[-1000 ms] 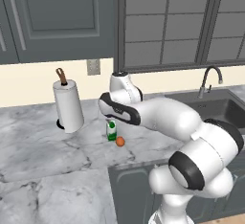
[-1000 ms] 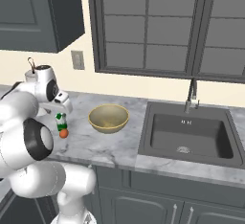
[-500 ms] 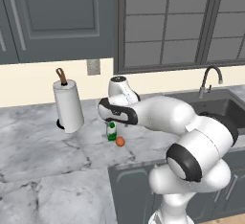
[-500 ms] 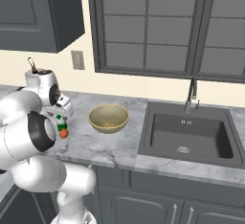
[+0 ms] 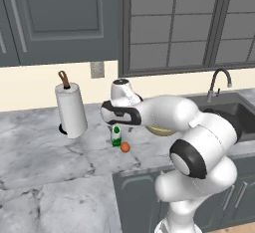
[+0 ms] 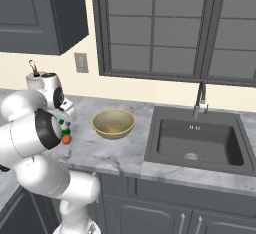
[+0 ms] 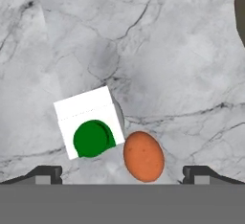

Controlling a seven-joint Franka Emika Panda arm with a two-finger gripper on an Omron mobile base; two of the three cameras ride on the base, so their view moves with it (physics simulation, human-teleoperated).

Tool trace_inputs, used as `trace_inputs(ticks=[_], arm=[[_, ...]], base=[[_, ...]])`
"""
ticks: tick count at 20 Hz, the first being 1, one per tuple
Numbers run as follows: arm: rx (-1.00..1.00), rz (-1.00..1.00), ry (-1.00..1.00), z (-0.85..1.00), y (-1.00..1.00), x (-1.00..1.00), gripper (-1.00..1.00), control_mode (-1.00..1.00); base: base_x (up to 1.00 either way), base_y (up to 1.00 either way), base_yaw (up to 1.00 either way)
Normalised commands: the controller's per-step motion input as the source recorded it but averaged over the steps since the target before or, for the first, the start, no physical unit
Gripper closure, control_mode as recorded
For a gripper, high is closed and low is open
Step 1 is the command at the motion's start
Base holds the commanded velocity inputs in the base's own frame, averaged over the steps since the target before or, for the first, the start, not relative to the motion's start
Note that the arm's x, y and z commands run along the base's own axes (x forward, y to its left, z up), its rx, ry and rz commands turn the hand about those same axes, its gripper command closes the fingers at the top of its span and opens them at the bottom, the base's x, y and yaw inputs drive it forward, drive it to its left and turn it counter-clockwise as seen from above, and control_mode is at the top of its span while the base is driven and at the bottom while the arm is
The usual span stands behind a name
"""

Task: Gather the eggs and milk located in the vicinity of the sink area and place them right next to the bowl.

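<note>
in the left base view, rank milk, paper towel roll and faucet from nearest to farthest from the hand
1. The milk: on the counter just below the hand, with an egg beside it.
2. The paper towel roll: upright on the counter, to the picture's left of the hand.
3. The faucet: far to the picture's right, behind the sink.

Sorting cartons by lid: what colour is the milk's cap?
Green; the milk cap shows best in the hand view.
</note>
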Motion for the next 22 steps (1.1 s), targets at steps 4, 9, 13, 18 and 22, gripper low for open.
trace_inputs(ticks=[4, 9, 13, 18, 22], arm=[[0.00, -0.06, 0.00, -0.04, 0.04, 0.09, -1.00, -1.00], [0.00, -0.01, 0.00, -0.10, 0.00, 0.23, -1.00, -1.00], [0.00, 0.00, 0.00, -0.02, 0.01, 0.24, -1.00, -1.00], [0.00, 0.00, 0.00, -0.02, 0.01, 0.09, -1.00, -1.00], [0.00, 0.00, 0.00, -0.10, 0.03, 0.00, -1.00, -1.00]], base=[[0.00, 0.00, 0.00], [0.00, 0.00, 0.00], [0.00, 0.00, 0.00], [0.00, 0.00, 0.00], [0.00, 0.00, 0.00]])
